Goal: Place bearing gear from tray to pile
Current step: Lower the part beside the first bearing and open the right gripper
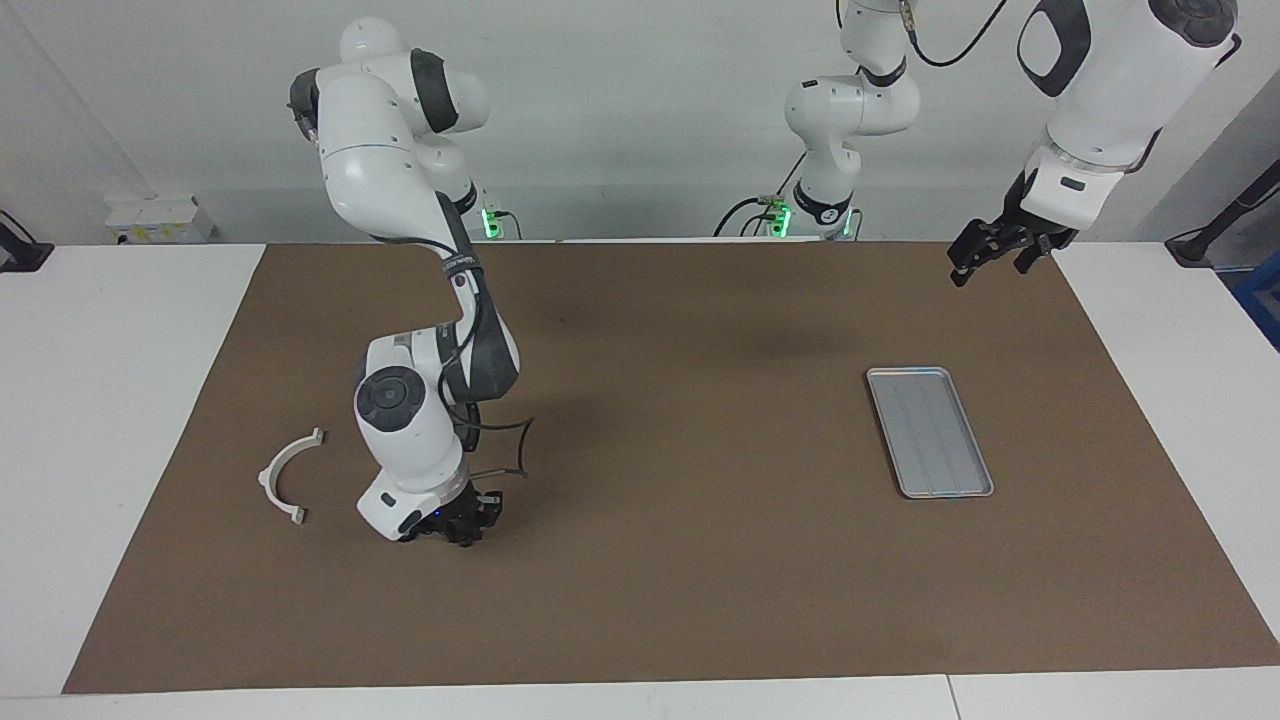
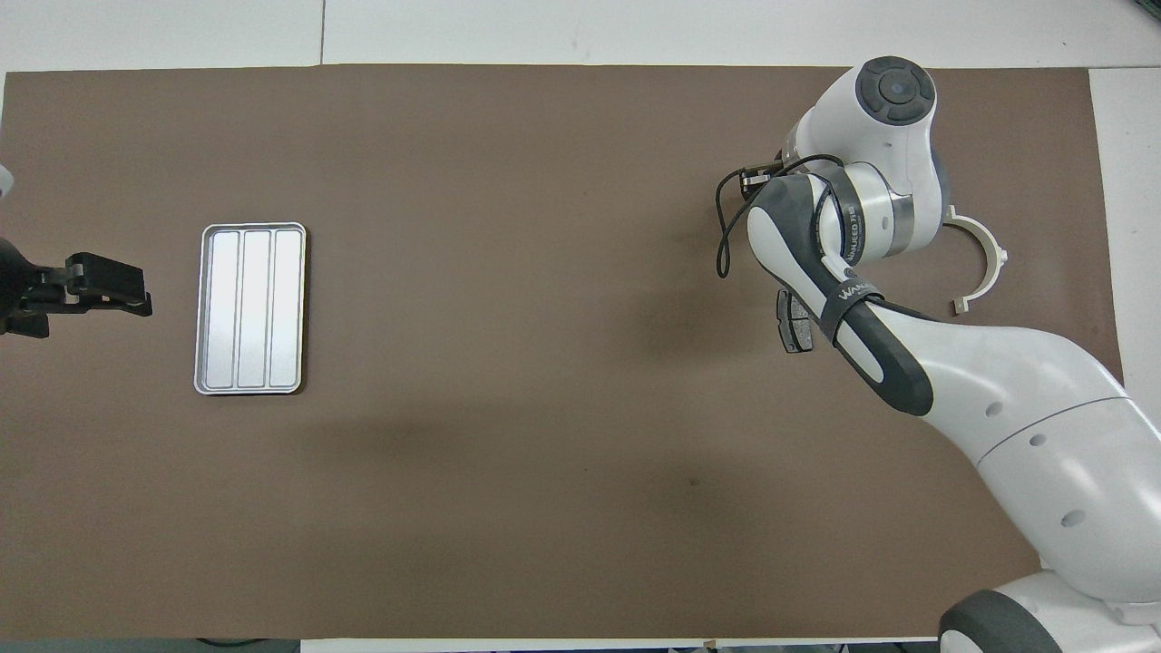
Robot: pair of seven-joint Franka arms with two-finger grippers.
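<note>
Facing view shows you the tray (image 1: 929, 431), ridged silver-grey, bare, below the waiting left claw (image 1: 1000, 255), apparently released. Right claw (image 1: 462, 527) is down at the counter (image 1: 700, 560) beside the white half-ring (image 1: 282, 477); grip unreadable.

Wide bare mat (image 1: 680, 440) between the tray (image 1: 929, 432) and my right gripper (image 1: 462, 527). My own arm crowds the white half-ring (image 1: 288, 474) and grey pad (image 2: 792, 324).

The silver ridged tray (image 1: 930, 432) lies flat and bare at three o'clock in the facing view; the white half-ring (image 1: 285, 477) lies at nine o'clock.
</note>
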